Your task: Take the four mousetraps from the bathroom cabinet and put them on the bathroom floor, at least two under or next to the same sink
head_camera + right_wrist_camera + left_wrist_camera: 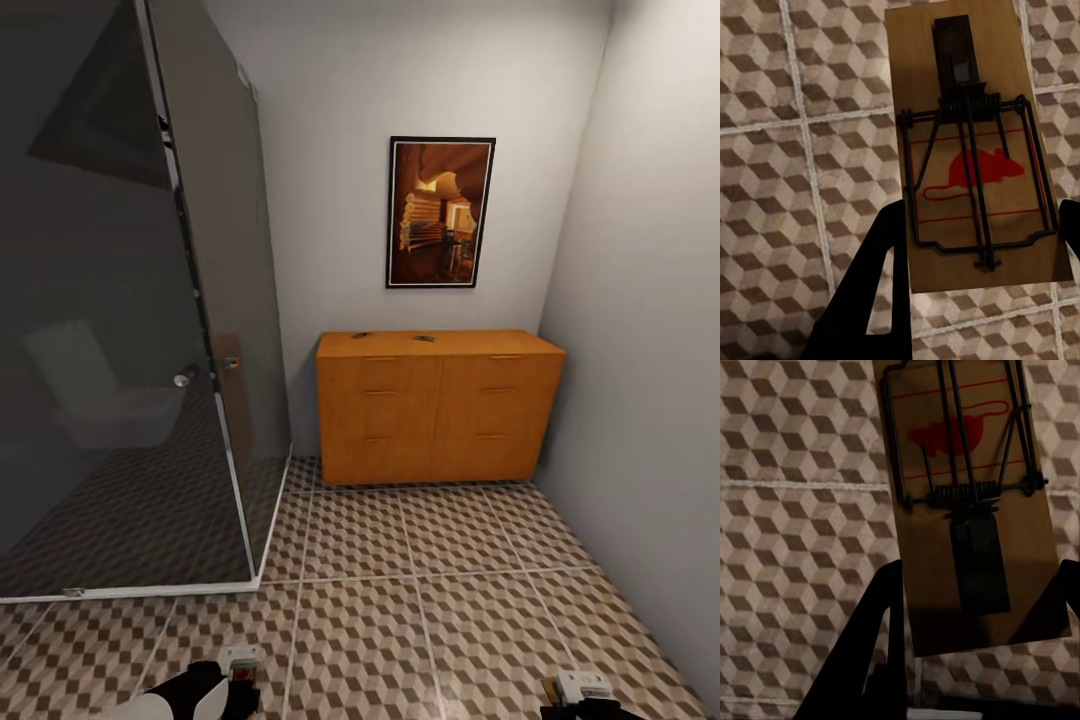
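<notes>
Orange-brown wood marks the cabinet (438, 405) against the far wall, two small dark mousetraps (361, 335) lying on its top. Each wrist camera shows a mousetrap held over the bathroom floor (400, 610): the left gripper (979, 607) has its fingers closed on one mousetrap (971, 502), the right gripper (979, 247) on another (971, 142). Judged from here, a release from this height could let a trap tumble or skid, and no sink is in sight nearby.

Dim even indoor light, soft shadows, dark reflective shower glass (110, 330), sharp renders
</notes>
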Robot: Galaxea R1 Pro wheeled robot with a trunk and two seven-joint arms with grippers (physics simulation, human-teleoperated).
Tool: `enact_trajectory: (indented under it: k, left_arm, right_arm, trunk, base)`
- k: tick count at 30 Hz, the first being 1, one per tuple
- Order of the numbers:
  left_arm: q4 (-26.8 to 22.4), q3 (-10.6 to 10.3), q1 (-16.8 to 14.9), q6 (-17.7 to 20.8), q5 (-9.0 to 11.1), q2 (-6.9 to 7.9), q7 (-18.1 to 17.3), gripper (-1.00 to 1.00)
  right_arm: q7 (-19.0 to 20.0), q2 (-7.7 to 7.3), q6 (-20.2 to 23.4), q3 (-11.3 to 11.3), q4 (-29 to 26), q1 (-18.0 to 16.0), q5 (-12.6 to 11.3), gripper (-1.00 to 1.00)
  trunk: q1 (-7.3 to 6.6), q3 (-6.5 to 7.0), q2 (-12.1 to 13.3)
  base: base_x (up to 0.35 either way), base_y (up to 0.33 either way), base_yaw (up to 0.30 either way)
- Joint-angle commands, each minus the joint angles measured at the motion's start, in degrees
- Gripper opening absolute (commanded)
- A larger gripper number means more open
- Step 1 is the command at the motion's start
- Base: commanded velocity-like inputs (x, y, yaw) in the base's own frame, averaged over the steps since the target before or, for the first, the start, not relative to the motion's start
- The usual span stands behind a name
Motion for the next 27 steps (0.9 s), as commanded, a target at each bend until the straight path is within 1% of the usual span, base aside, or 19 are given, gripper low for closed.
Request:
enact_trajectory:
  k: [1,7,9,11,12,13,15,18,22,27]
  left_arm:
    - [0.0,-0.2,0.2,0.2,0.5,-0.02,0.2,-1.0]
    - [0.0,-0.3,0.6,0.1,0.5,-0.02,0.2,-1.0]
    - [0.0,-0.3,1.7,-0.3,0.5,-0.05,0.1,-1.0]
    - [0.0,-0.3,2.7,-1.8,0.5,-0.1,0.1,-1.0]
    - [0.0,-0.3,3.8,-4.3,0.5,-0.16,0.1,-1.0]
    - [0.0,-0.3,4.2,-5.3,0.5,-0.19,0.0,-1.0]
    - [0.0,-0.3,4.7,-6.3,0.5,-0.31,-0.1,-1.0]
    - [0.0,-0.3,5.0,-6.7,0.5,-0.49,-0.2,-1.0]
    - [0.0,-0.2,5.3,-6.7,0.5,-0.52,-0.1,-1.0]
    - [0.0,-0.3,5.4,-6.9,0.5,-0.6,-0.2,-1.0]
  right_arm:
    - [0.1,-0.03,0.1,-0.5,0.1,-0.1,0.5,-1.0]
    - [0.0,0.04,0.3,-0.5,0.1,-0.1,0.5,-1.0]
    - [0.0,0.05,0.4,-0.5,0.1,0.0,0.4,-1.0]
    - [0.0,0.05,0.1,-0.5,0.2,0.7,0.4,-1.0]
    - [0.0,0.05,-0.1,-0.5,0.2,1.8,0.4,-1.0]
    - [-0.1,0.05,-0.2,-0.6,0.2,2.1,0.4,-1.0]
    - [-0.1,0.05,-0.2,-0.6,0.1,2.5,0.4,-1.0]
    - [-0.1,0.05,-0.4,-0.6,0.2,2.8,0.3,-1.0]
    - [-0.1,0.04,0.2,-0.6,0.2,2.8,0.3,-1.0]
    - [0.1,0.05,0.4,-0.6,0.2,2.8,0.2,-1.0]
  trunk:
    - [0.0,-0.06,0.0]
    - [0.0,-0.06,0.0]
    - [0.0,-0.06,0.0]
    - [0.0,-0.06,0.0]
    - [0.0,-0.06,0.0]
    - [0.0,-0.06,0.0]
    - [0.0,-0.06,0.0]
    - [0.0,-0.03,0.0]
    - [0.0,0.08,0.0]
    - [0.0,0.21,0.0]
  base:
    - [-0.002,0.0,0.051]
    - [-0.001,0.0,0.02]
    - [0.0,0.0,0.003]
    - [0.0,0.0,0.001]
    - [0.0,0.0,0.0]
    - [0.0,0.0,0.0]
    - [0.0,0.0,0.0]
    - [0.0,0.0,-0.026]
    - [0.0,0.0,-0.184]
    - [0.0,0.0,-0.258]
